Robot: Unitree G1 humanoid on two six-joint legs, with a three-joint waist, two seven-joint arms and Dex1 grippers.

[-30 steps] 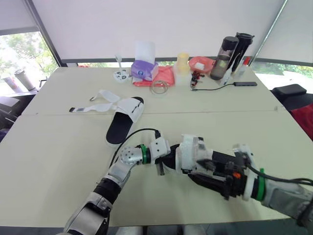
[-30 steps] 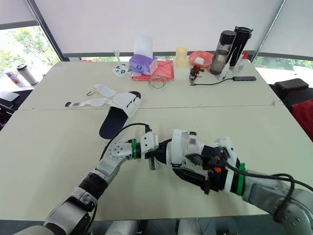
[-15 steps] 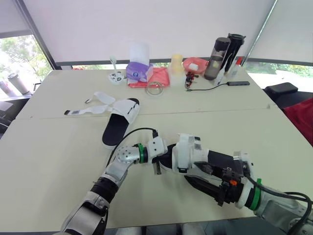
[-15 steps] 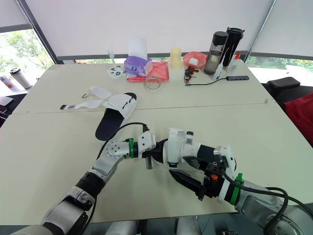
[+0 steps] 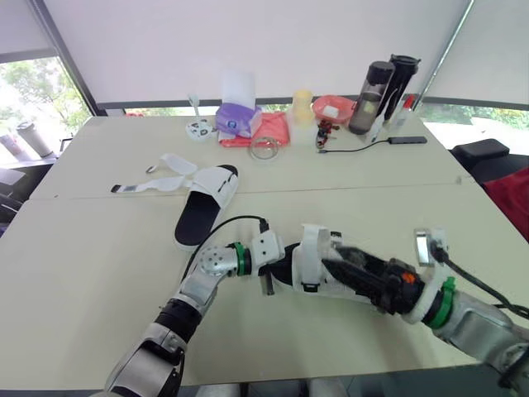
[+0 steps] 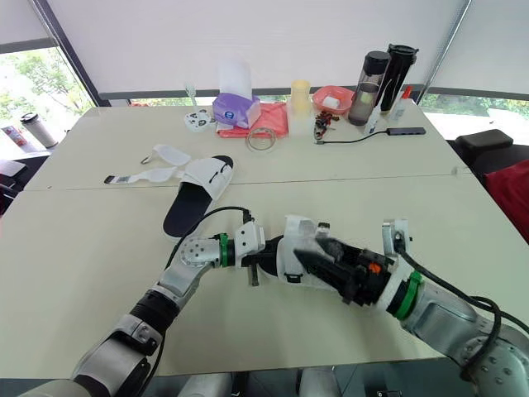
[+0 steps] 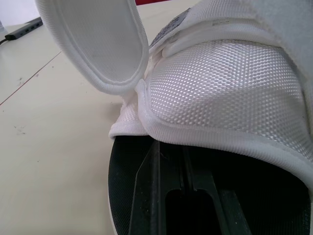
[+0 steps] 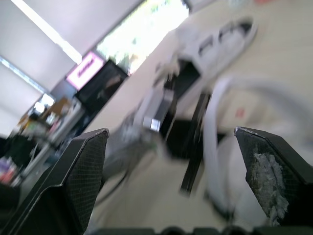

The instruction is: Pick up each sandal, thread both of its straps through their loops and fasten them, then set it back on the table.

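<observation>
One sandal (image 5: 311, 266), black sole with white straps, is held just above the table's front centre. My left gripper (image 5: 275, 270) is shut on the toe end of its sole; in the left wrist view its fingers (image 7: 166, 196) lie together on the black footbed under the white mesh strap (image 7: 220, 88), with a loose strap flap (image 7: 98, 44) curling up. My right gripper (image 5: 340, 269) reaches over the sandal's top from the right, open, its fingers (image 8: 78, 171) spread wide. The second sandal (image 5: 202, 203) lies flat further back on the left, its unfastened straps (image 5: 157, 179) splayed out to the left.
Along the far edge stand a tissue box (image 5: 238, 116), a red cloth (image 5: 277, 128), a clear tape ring (image 5: 266, 147), a yellow cup (image 5: 302, 106), a pink bowl (image 5: 335, 107), two dark bottles (image 5: 384, 83) and a cable with a hub (image 5: 409, 141).
My right wrist has rolled and risen: its fingers, earlier low at the sandal's near side, now lie over its top. The left gripper keeps its hold. The camera has shifted slightly.
</observation>
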